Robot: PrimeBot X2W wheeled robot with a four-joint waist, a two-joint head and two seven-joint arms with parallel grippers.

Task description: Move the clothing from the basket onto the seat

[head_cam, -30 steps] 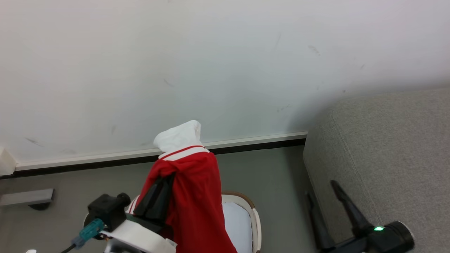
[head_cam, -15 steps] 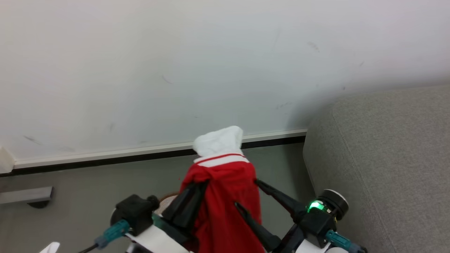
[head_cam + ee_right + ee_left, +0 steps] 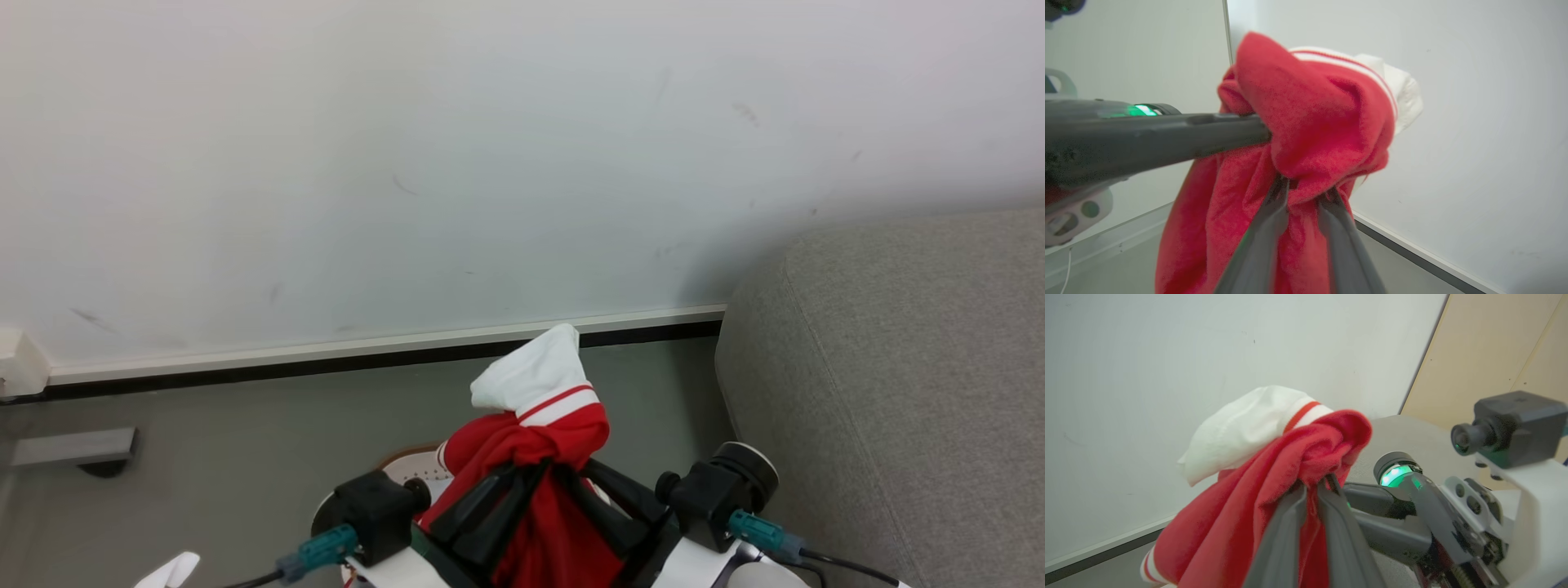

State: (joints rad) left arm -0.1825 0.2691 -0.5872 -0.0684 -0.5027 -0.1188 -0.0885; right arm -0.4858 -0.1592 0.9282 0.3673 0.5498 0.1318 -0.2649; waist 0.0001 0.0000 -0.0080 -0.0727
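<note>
Nearest you, your left gripper (image 3: 1312,488) and right gripper (image 3: 1306,190) angle inward toward each other, the left clamped tight and the right still closing on a fold of the red clothing (image 3: 531,437), which hangs bunched above the basket (image 3: 412,467), its white trim (image 3: 531,380) uppermost, with the grey seat (image 3: 898,367) farther off to the basket's right.

White arm shells (image 3: 390,572), black wrist cameras (image 3: 371,514), teal cable plugs (image 3: 318,551), green status light (image 3: 1394,475), long dark pincer fingers (image 3: 1282,539)
</note>
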